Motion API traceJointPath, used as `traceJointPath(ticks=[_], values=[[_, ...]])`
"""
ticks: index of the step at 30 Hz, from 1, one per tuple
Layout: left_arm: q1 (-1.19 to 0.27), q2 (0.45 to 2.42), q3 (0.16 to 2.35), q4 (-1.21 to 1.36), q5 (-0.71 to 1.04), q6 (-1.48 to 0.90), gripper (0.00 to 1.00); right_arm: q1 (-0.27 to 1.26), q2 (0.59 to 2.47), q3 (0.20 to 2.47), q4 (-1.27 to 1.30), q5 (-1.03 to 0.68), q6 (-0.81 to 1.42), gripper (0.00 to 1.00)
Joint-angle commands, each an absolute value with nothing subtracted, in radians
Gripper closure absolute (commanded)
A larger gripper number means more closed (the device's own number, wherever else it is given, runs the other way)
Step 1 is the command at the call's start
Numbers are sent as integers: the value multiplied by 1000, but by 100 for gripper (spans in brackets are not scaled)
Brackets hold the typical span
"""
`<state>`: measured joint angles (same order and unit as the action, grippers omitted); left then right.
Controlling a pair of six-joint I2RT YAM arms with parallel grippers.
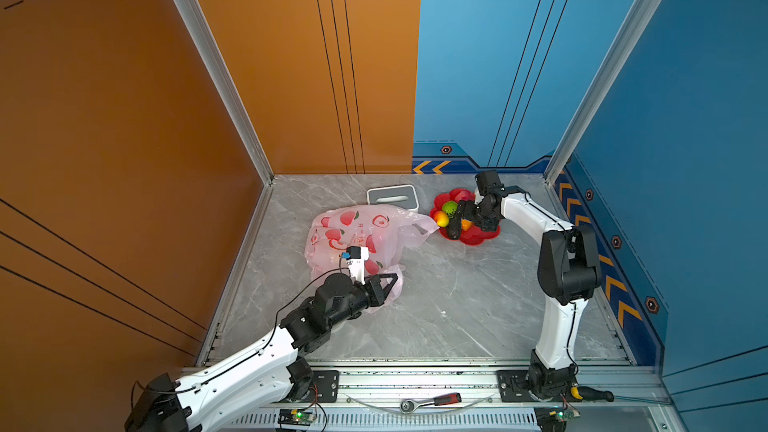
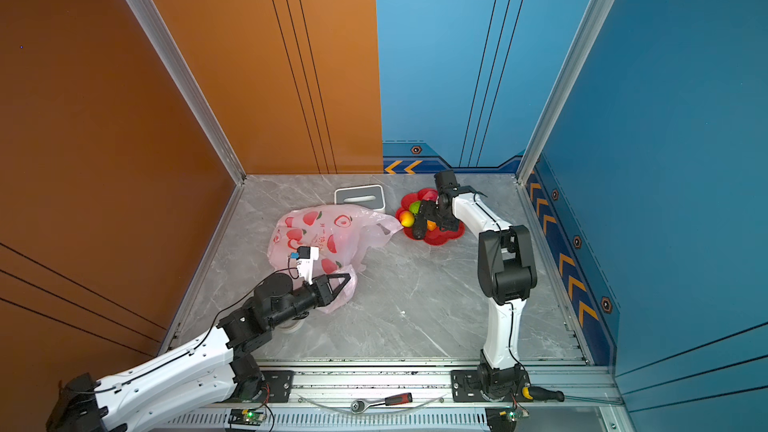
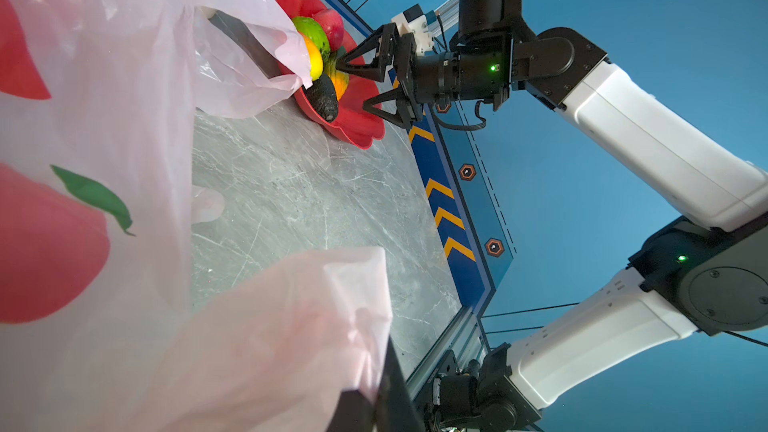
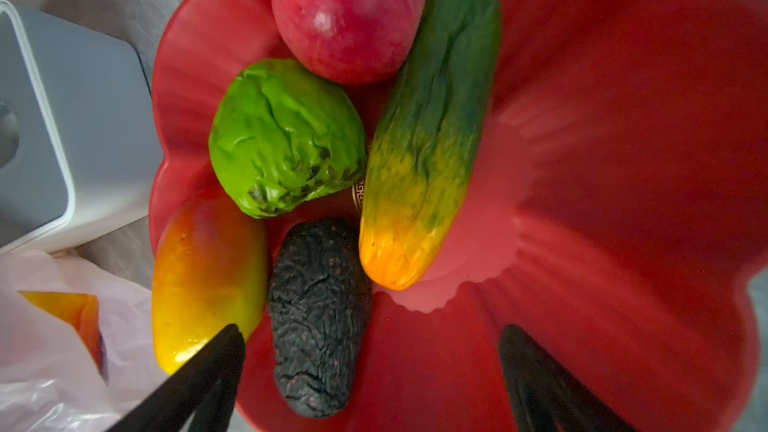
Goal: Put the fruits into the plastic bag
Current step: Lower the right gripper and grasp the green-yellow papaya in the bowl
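Right, over at the red flower-shaped dish the right hand hangs low with its jaws spread wide, gripping nothing. The dark avocado lies between the two black fingers, nearer one of them. Five fruits sit in that dish: the avocado, a yellow-red mango touching it, a green round one, a pink-red one and a long green-to-yellow one. Across the grey marble counter the plastic bag lies crumpled, one handle reaching to the dish's rim, with the white-and-grey tissue box just behind it. And look, through the film another orange-yellow fruit shows inside the bag. The left hand is down at the bag's near edge, well apart from the dish, fingers pressed together and pinching a fold of the pink plastic
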<state>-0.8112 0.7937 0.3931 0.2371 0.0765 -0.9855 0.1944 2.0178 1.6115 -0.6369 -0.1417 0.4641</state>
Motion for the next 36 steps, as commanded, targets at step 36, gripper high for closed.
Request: traceJointPath(ticks=[36], values=[[-792,697,373,188,55,-995,100,150,2272,1823,-672,-58,461,36]])
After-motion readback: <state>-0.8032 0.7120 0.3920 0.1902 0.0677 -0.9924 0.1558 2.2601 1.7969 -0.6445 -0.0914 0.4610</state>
